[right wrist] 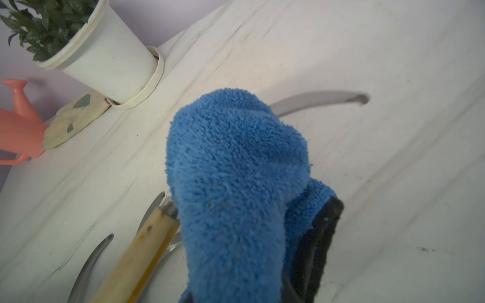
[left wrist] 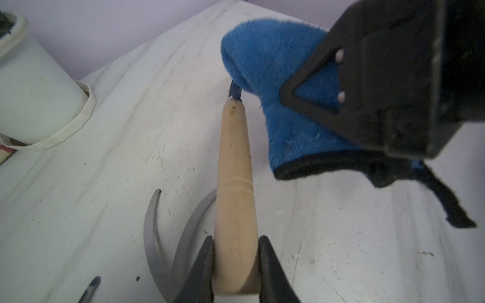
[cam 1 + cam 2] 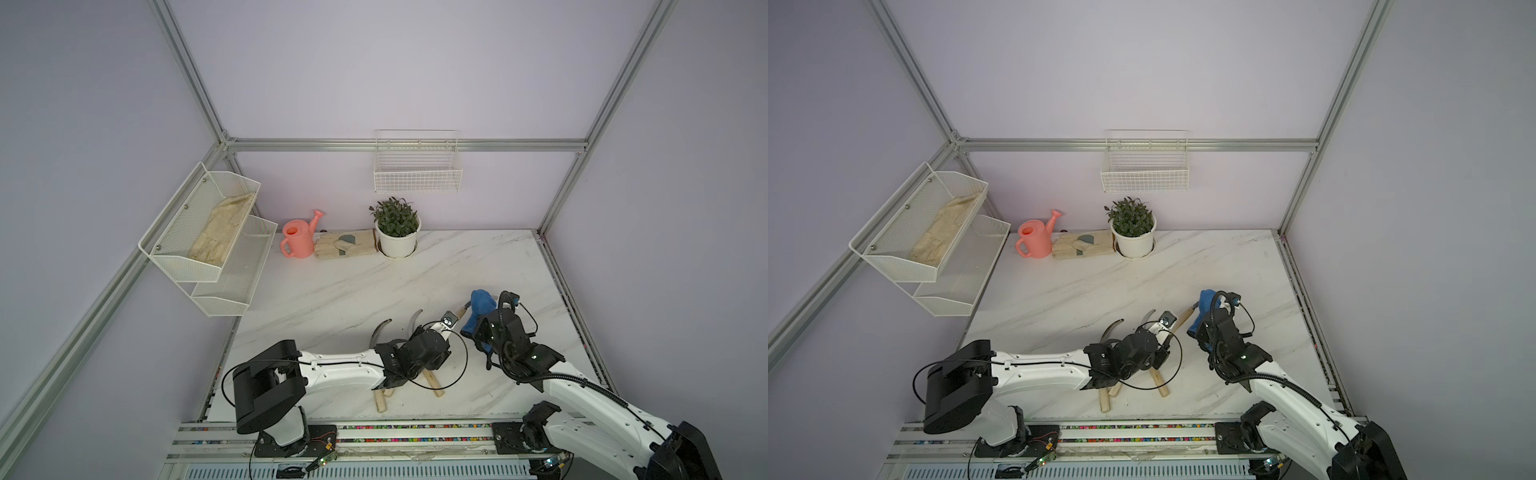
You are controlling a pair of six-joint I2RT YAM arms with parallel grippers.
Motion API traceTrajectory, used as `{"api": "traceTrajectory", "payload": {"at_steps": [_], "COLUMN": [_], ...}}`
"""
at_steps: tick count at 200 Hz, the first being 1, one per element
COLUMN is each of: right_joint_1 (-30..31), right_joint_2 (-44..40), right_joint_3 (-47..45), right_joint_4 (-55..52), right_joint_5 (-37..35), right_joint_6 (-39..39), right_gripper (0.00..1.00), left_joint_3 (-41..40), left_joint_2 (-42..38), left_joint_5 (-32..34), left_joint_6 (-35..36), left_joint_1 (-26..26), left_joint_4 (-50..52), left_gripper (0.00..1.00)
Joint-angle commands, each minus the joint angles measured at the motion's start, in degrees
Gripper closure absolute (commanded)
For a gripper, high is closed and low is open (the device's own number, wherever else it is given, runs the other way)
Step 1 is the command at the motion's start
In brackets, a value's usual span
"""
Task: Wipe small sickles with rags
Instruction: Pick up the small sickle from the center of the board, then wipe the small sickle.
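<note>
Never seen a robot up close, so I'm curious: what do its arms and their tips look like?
The left arm and right arm have smooth white shells, bulky black joints and looping black cables. The left end effector has black tapered fingers; the right end effector shows a black triangular frame.

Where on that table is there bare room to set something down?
Bare: the table's middle, between the watering can, glove and potted plant behind and the sickles in front; also the back right corner. Crowded: around the sickles and blue rag.
</note>
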State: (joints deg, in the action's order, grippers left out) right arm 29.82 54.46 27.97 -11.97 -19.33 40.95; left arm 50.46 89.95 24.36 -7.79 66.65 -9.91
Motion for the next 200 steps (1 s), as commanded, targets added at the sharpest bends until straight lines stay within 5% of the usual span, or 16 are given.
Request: {"api": "traceTrajectory", "payload": {"at_steps": [1,37,68,90,110,127,166,200], "right_joint_1": [0.73,3.57,5.21,5.64,5.68,5.75,5.73,5.68], "right_joint_2": [0.02,-3.23,-2.44,-2.76,-4.03,-5.33,-8.9,-7.5], "right_joint_3": [2.07,2.53,2.54,3.04,4.06,4.71,4.82,5.92], "right_joint_4": [3.7,1.77,0.28,-2.81,-6.4,-9.82,-14.28,-11.95], "right_joint_5": [6.31,4.14,2.74,-0.95,-3.82,-5.38,-5.53,-2.04], "right_joint_6": [-1.98,-2.23,-2.25,-1.89,-0.3,2.63,3.97,1.27], "right_gripper": [1.0,1.0,1.0,1.0,1.0,1.0,1.0,1.0], "left_joint_3": [-4.11,-10.39,-15.53,-10.09,-4.11,-5.45,-13.89,-10.65], "left_joint_2": [-1.51,-0.39,-0.48,1.89,3.37,3.3,2.34,2.86], "left_joint_5": [-0.79,-2.17,-11.09,-10.1,-15.74,-22.53,-21.13,-26.7], "left_joint_6": [8.21,13.87,19.3,20.18,18.31,17.59,21.51,26.34], "left_joint_1": [-1.69,-4.1,-5.29,-5.69,-8.77,-11.31,-11.58,-12.54], "left_joint_4": [-11.9,-27.18,-38.69,-31.64,-21.56,-23.83,-36.93,-26.02], "left_gripper": [1.0,1.0,1.0,1.0,1.0,1.0,1.0,1.0]}}
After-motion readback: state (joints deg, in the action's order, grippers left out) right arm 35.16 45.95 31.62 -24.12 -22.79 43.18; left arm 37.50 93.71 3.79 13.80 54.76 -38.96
